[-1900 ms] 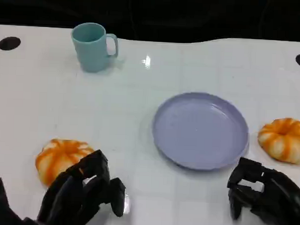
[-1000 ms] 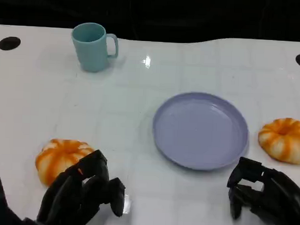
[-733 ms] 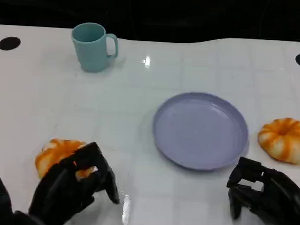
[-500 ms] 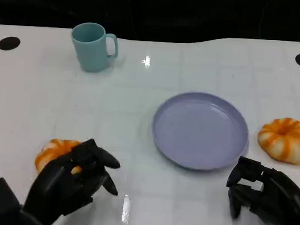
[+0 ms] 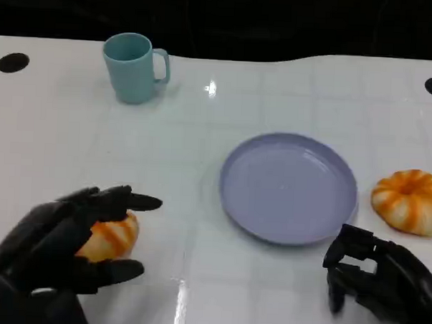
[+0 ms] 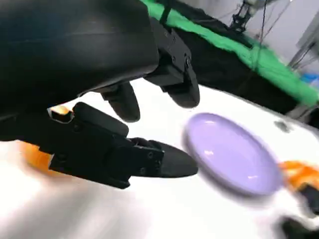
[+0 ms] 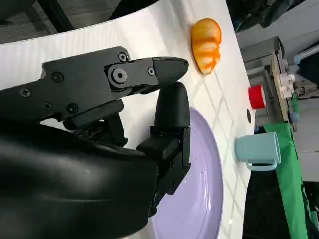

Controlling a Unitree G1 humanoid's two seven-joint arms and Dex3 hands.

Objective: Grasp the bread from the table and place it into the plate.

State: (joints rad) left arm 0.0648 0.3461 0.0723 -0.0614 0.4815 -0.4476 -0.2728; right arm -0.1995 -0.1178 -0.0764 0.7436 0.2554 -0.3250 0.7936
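An orange-striped bread lies near the table's front left, and the left wrist view shows it as an orange blur. My left hand is spread over it, fingers above and thumb in front, not closed on it. The left wrist view has the hand with fingers apart. The lilac plate sits mid-right on the table, also seen as the plate and the plate. My right hand rests at the front right with nothing in it, its fingers closed together.
A second orange bread lies right of the plate, also the bread. A teal mug stands at the back left. Two black holes mark the table's far corners. A red object sits off the table.
My left hand has moved left and forward from beside the bread to over it, with its fingers spreading around it. The right hand has barely moved.
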